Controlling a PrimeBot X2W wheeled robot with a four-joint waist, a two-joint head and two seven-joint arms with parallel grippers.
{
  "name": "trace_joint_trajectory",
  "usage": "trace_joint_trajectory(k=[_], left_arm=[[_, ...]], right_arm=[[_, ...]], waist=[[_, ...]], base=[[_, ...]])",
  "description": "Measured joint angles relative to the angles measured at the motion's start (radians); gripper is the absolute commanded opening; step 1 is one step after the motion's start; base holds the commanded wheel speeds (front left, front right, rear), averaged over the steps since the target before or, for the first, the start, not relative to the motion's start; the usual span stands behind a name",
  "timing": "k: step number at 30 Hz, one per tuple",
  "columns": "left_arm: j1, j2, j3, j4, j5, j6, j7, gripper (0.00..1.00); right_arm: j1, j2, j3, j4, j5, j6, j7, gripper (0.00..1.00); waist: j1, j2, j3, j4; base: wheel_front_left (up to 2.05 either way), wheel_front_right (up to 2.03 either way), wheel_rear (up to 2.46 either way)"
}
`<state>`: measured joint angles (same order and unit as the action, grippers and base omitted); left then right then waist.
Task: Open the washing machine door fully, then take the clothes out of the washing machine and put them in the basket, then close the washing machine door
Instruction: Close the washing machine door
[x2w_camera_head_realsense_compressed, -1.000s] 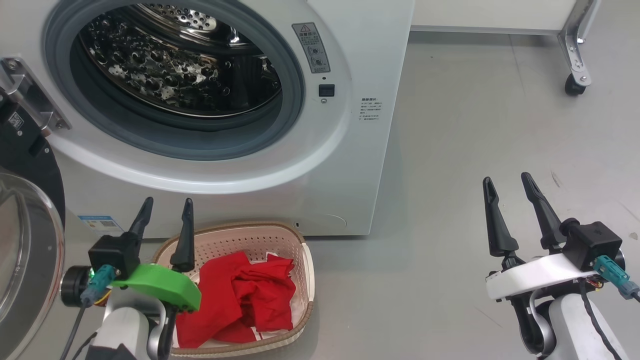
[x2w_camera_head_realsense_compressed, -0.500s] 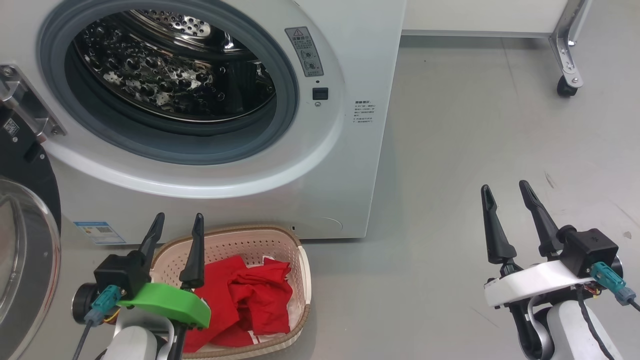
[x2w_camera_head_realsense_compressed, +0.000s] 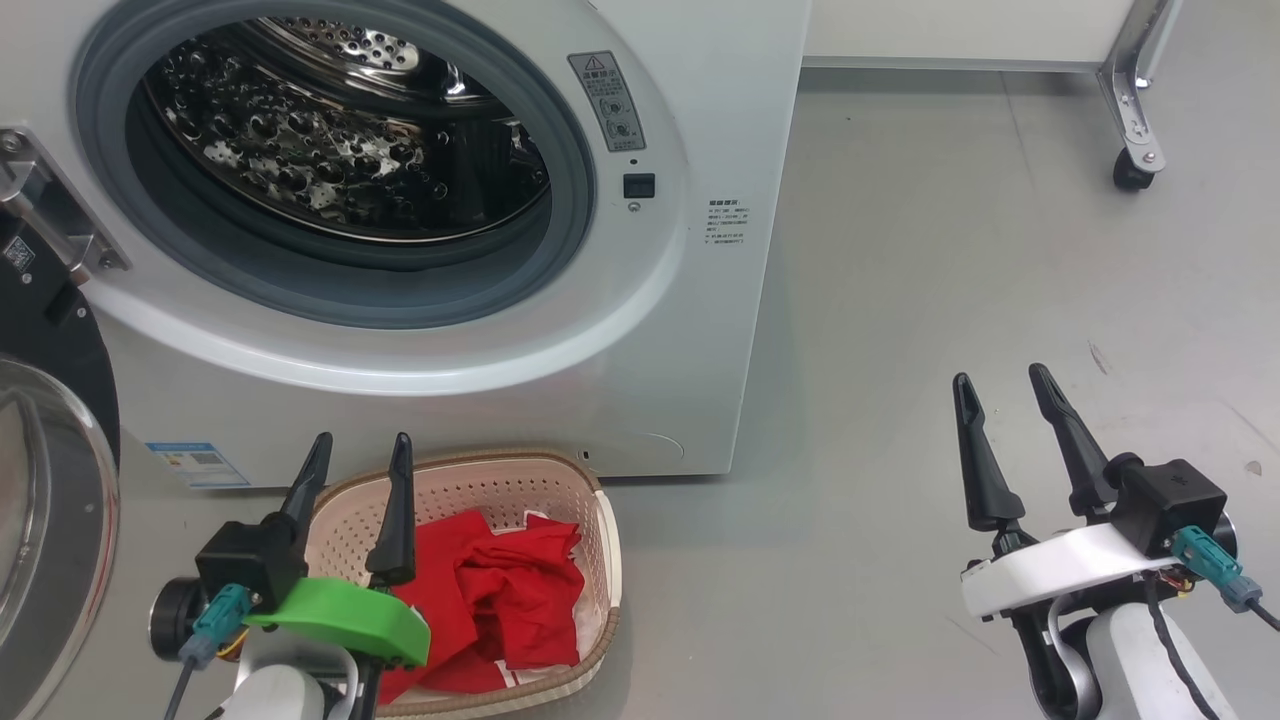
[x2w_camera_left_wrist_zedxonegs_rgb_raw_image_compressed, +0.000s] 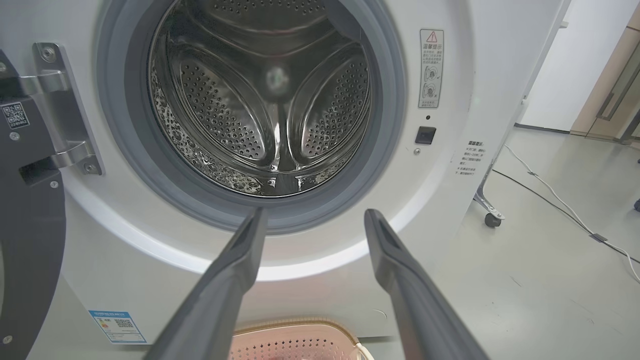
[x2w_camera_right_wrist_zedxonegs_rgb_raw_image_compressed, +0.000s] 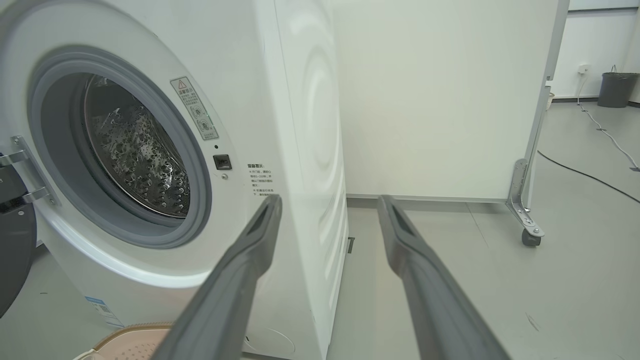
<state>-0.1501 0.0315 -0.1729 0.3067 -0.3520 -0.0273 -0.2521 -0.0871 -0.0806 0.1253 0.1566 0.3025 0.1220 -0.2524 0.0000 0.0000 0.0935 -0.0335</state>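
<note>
Nothing big has changed over the last second: the whole head view slid a touch left, so that's the camera, and both grippers sit a bit lower in it than before. Closest in, the left gripper (x2w_camera_head_realsense_compressed: 362, 440) has its fingers spread wide with nothing between them, hanging over the left end of the basket (x2w_camera_head_realsense_compressed: 610, 540). The basket sits on the floor (x2w_camera_head_realsense_compressed: 950, 250) just in front of the washer (x2w_camera_head_realsense_compressed: 700, 330), below its port. The red clothes (x2w_camera_head_realsense_compressed: 510, 590) are piled inside the basket with a bit of white trim poking out. The right gripper (x2w_camera_head_realsense_compressed: 1000, 375) is well off to the right of the washer, over bare floor, jaws apart and empty too. Left wrist cam looks straight at the washer's port, where the drum (x2w_camera_head_realsense_compressed: 330, 150) is all shiny dimpled steel. The door (x2w_camera_head_realsense_compressed: 40, 520) is swung open on the washer's left side, hanging off its hinge with the glass bowl facing out. A small blue label (x2w_camera_head_realsense_compressed: 195, 462) sits low on the washer front. Past the washer's right side there's a white panel (x2w_camera_head_realsense_compressed: 950, 25) on a metal leg with a caster (x2w_camera_head_realsense_compressed: 1128, 178).
</note>
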Motion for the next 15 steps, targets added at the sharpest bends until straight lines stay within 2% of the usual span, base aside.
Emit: trace_joint_trajectory(k=[15], left_arm=[[0.021, 0.002, -0.024, -0.034, -0.019, 0.013, 0.000, 1.00]], right_arm=[[0.007, 0.000, 0.007, 0.001, -0.003, 0.000, 0.000, 1.00]], waist=[[0.0000, 0.0000, -0.014, -0.001]], base=[[0.00, 0.00, 0.00]])
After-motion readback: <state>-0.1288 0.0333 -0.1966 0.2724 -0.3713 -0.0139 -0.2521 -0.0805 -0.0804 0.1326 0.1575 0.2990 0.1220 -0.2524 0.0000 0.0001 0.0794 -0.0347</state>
